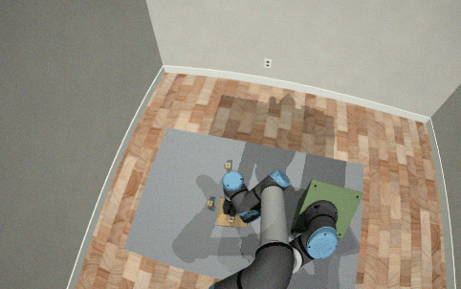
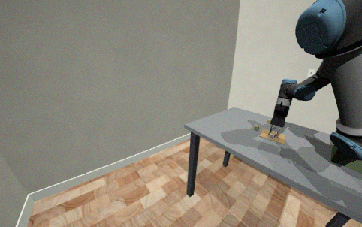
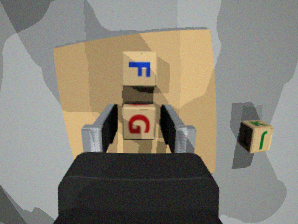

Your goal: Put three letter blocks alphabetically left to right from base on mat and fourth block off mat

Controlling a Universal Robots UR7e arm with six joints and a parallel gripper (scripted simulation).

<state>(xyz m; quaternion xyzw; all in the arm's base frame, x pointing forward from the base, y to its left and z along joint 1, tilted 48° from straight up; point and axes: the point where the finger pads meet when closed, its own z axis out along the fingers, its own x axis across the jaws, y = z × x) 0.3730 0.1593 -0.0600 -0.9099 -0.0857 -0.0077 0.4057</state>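
The tan mat (image 1: 239, 223) (image 2: 279, 140) (image 3: 75, 75) lies on the table. The block with a blue F (image 1: 230, 219) (image 3: 139, 68) sits on it, letter up. The block with a red G (image 3: 139, 125) stands beside it in line, letter up; any gap between them is narrow. Both letters are turned the same way, sideways in the wrist view. My gripper (image 2: 274, 134) (image 3: 139, 116) is open around the G block, with a gap at each side. A block with a green J-like letter (image 1: 210, 203) (image 2: 256, 128) (image 3: 256, 136) lies off the mat.
Another block (image 1: 229, 166) (image 2: 269, 121) lies off the mat, farther across the table; its letter is too small to read. The green base plate (image 1: 313, 191) lies on the table under the robot's base. The arm hides part of the mat in the top view.
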